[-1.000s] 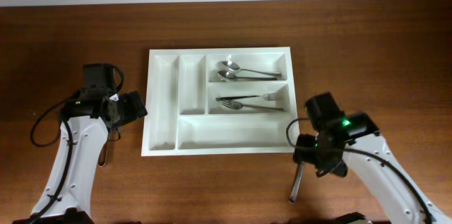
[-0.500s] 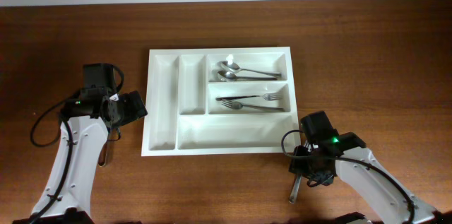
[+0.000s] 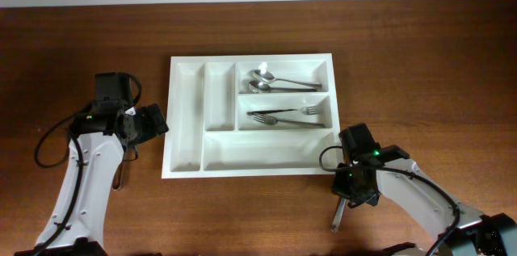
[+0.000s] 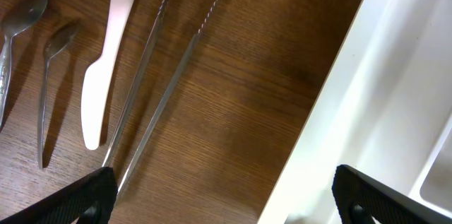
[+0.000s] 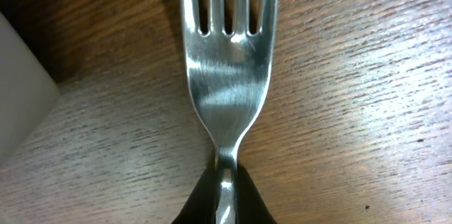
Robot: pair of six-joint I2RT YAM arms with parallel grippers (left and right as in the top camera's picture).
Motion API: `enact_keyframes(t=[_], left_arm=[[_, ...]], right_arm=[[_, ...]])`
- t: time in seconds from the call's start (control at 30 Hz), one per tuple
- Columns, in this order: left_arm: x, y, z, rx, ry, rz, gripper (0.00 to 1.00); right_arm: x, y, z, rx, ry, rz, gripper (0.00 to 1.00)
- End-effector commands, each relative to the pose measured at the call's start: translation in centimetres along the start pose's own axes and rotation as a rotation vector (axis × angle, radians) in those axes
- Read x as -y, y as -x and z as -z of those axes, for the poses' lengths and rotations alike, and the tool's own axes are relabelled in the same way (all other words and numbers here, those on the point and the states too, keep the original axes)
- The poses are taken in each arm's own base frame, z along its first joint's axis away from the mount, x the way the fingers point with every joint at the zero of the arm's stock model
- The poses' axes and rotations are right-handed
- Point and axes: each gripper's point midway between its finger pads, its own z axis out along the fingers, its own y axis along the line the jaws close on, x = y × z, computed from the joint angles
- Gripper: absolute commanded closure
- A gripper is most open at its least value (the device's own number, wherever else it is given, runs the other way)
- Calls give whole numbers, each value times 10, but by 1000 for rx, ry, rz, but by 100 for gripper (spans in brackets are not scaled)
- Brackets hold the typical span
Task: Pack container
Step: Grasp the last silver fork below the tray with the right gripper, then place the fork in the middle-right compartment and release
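Your tray (image 3: 186, 119) sits mid-tabletop, nearer the far edge, with spoons (image 3: 271, 82) and forks (image 3: 287, 115) in two of its wide compartments. Just off its near right corner, toward the near edge, a fork (image 5: 227, 97) lies on the wood. Your right fingers (image 5: 198, 210) look clamped on its neck, so you're at the pick-up. Next, lift it over the rim and across to the other forks. Your left fingers (image 4: 85, 199) stand apart, empty, beside the tray's left rim.

Two arms reaching in from the near side, one gripping, one empty.
Left arm (image 3: 87, 171) angles up and inward, left gripper (image 3: 151, 120) with fingers spread wide (holding nothing) — right arm (image 3: 420, 199) bends inward, right gripper (image 5: 224, 203) pinched tight on a fork's (image 5: 227, 75) neck.
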Motion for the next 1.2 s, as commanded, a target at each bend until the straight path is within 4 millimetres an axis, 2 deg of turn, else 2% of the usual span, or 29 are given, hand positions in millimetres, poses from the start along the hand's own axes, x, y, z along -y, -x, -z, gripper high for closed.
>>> enact_keyframes(t=[0.0,0.1,0.23,0.43,0.57,0.73,0.87,1.03,1.1,1.17], left_arm=[[-1,7,3,16,4,-8,1],[-1,7,3,16,4,-8,1],[-1,7,3,16,4,-8,1],[-1,7,3,16,4,-8,1],[-1,7,3,16,4,-8,1],[-1,7,3,16,4,-8,1],[-1,7,3,16,4,-8,1],[-1,7,3,16,4,-8,1],[-1,7,3,16,4,-8,1],[-1,7,3,16,4,-8,1]], right_arm=[[11,-5,-11,-20,-47,-6,96],[12,-4,-6,-14,-55,-5,96],[15,6,12,46,-78,-3,96],[18,39,75,239,-126,11,96],[-1,58,117,345,-64,132,96],[-55,74,157,438,100,549,96],[-83,91,179,574,116,895,96],[-127,88,191,741,171,1474,96],[-140,86,192,786,197,1610,96],[-149,90,189,812,210,1666,96]])
